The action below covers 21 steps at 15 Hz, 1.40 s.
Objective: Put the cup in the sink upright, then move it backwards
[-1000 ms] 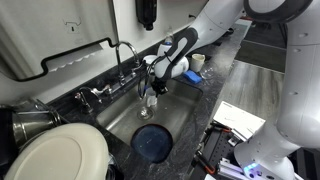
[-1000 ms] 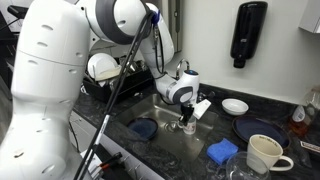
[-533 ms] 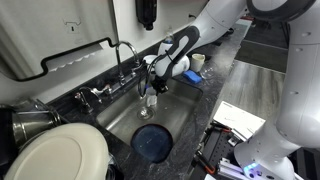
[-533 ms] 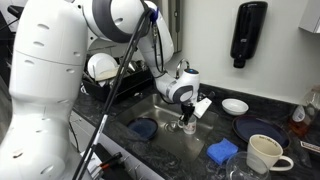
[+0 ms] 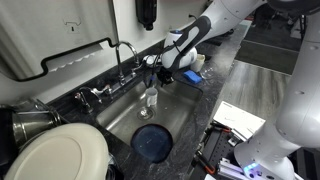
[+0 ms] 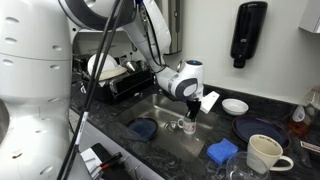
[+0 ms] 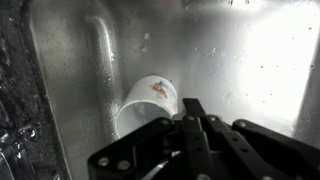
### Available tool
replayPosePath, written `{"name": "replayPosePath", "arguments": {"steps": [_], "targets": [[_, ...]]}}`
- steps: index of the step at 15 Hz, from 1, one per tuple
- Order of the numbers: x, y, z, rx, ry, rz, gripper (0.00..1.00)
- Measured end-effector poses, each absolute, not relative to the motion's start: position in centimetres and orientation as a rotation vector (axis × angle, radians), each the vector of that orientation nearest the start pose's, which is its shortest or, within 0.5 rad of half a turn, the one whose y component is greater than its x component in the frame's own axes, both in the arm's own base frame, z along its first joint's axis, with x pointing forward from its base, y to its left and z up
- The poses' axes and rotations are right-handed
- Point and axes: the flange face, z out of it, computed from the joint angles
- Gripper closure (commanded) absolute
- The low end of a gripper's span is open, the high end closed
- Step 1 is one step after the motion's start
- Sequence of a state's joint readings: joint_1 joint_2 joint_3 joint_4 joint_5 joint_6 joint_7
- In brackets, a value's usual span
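A pale cup [image 5: 149, 100] with a small orange print stands upright in the steel sink [image 5: 118, 122], near the faucet side. It also shows in an exterior view [image 6: 188, 124] and in the wrist view [image 7: 150, 100], where I look down at its open mouth. My gripper [image 5: 160, 78] hangs just above the cup, apart from it; it shows in the other exterior view too [image 6: 192, 108]. In the wrist view the fingers [image 7: 193, 106] lie together, shut and empty, beside the cup's rim.
A blue round plate [image 5: 153, 142] lies at the sink's near end. The faucet [image 5: 125, 55] stands behind the sink. On the counter are a white mug [image 6: 262, 153], a blue sponge [image 6: 223, 151], a dark plate [image 6: 258, 130] and a small white bowl [image 6: 235, 106].
My gripper has risen from the cup and moved away from it. The cup stays standing in the sink.
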<state>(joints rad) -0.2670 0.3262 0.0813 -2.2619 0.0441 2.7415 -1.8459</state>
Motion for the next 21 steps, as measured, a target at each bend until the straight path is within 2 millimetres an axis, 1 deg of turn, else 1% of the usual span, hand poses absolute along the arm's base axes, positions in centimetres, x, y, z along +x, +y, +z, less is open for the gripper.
{"name": "replayPosePath", "arguments": {"steps": [3, 7, 11, 15, 19, 21], "targets": [[53.9, -11.3, 22.9, 2.082, 2.192, 0.144, 1.0], [53.7, -11.0, 21.7, 2.06, 2.191, 0.154, 1.0], [54.6, -9.5, 20.3, 1.963, 2.16, 0.249, 1.0], [55.0, -7.8, 18.8, 1.841, 2.183, 0.295, 1.0], [55.2, -7.0, 18.5, 1.762, 2.202, 0.312, 1.0], [55.2, -6.4, 18.1, 1.746, 2.217, 0.319, 1.0]]}}
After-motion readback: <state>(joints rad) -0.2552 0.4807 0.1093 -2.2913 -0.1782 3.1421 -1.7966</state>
